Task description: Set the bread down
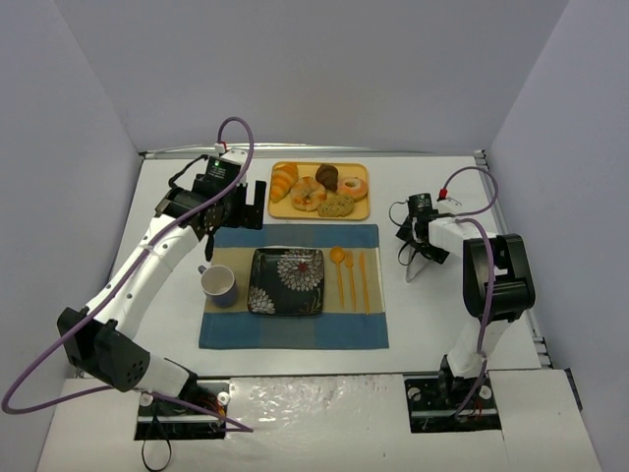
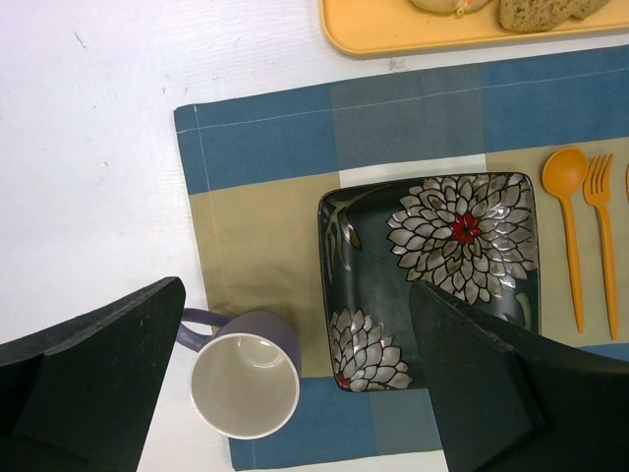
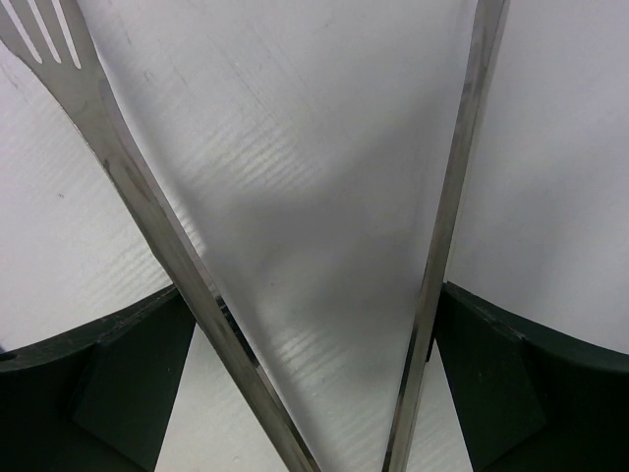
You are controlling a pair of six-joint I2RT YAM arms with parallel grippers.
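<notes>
The bread (image 1: 336, 206), flattish, tan and speckled, lies at the front of the yellow tray (image 1: 278, 209), beside a croissant (image 1: 283, 180) and ring doughnuts (image 1: 352, 187). Its edge shows at the top of the left wrist view (image 2: 545, 10). My left gripper (image 1: 254, 206) is open and empty, hovering just left of the tray over the placemat's far edge. In its wrist view the gripper (image 2: 295, 393) sits above the mug and plate. My right gripper (image 1: 425, 241) is right of the placemat, open around metal tongs (image 1: 417, 263). The tongs' arms (image 3: 147, 216) are spread apart over bare table.
A black floral square plate (image 1: 286, 281) lies on the blue and tan placemat (image 1: 295, 329), with a purple mug (image 1: 218, 285) to its left. An orange spoon (image 1: 338, 259), a fork and a knife lie to its right. A dark muffin (image 1: 326, 176) is on the tray.
</notes>
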